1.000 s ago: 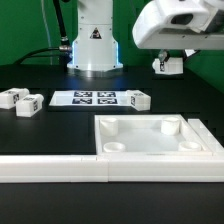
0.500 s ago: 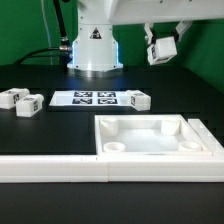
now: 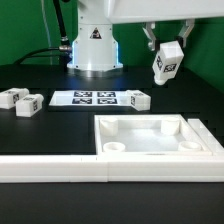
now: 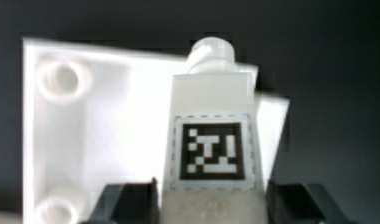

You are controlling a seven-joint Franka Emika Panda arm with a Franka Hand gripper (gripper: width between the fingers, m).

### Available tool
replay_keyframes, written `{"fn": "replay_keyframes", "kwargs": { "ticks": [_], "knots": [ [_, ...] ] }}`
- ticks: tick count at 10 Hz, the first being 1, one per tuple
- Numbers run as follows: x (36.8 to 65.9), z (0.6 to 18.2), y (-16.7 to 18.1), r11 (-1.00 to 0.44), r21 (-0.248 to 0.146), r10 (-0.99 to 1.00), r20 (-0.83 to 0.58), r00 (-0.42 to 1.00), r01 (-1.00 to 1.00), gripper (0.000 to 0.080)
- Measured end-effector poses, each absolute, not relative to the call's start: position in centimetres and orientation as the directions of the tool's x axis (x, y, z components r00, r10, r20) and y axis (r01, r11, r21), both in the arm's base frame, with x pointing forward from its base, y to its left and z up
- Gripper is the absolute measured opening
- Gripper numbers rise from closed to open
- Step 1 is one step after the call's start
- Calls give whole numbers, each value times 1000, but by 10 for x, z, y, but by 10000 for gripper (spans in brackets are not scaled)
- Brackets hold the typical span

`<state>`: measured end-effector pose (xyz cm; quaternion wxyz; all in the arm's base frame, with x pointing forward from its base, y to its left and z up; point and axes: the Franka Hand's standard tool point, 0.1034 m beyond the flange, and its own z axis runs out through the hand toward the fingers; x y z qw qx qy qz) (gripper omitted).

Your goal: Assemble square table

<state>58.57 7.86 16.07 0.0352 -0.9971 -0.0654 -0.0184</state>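
Pincer [image 3: 168, 49] grips chunky white tagged leg [image 3: 167, 65] above rimmed square top [image 3: 145, 143]

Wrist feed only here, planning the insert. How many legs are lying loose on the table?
Observer: Three. A far-left leg and a second leg lie at the exterior view's left, and a third leg lies beside the marker board.
Operator: Any leg seated in the top?
Observer: None. The square top carries no legs and sits by the white fence.
Operator: Is the held one close to it?
Observer: No. The gripper holds the held leg tilted in the air, beyond the top's far edge.
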Motion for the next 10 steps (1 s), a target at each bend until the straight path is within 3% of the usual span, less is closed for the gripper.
{"fn": "replay_keyframes", "kwargs": {
  "ticks": [3, 6, 8, 10],
  "knots": [
    [637, 186, 80, -991, -43, 108, 322, 940, 129, 290],
    [638, 183, 75, -992, -18, 97, 495, 863, 122, 290],
    [638, 176, 73, -992, -1, 102, 565, 819, 125, 290],
    [642, 151, 70, -983, 49, 170, 586, 792, 175, 290]
  ]
}}
